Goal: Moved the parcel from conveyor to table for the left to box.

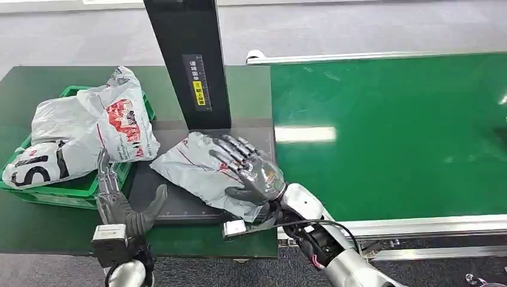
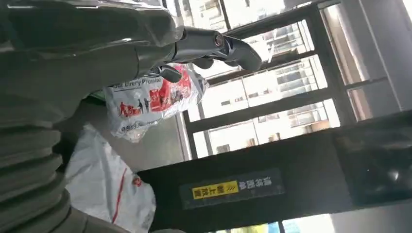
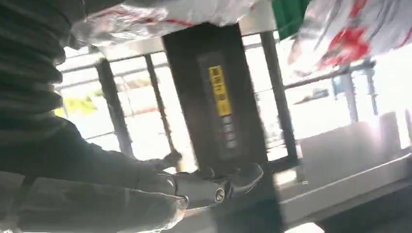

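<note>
The grey parcel [image 1: 200, 170] already lies on the dark counter [image 1: 179, 206], off the green conveyor [image 1: 388, 131]. The right robot hand [image 1: 251, 173] hovers spread over it; the left robot hand [image 1: 122, 203] waits open. Boxing remains.

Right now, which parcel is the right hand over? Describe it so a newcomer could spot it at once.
Find the black upright post beside the green conveyor belt. On the dark pad at its foot lies a flat grey parcel, with the right hand hovering over it. Unlike the white printed bags piled in the green crate, it lies alone, outside the crate.
</note>
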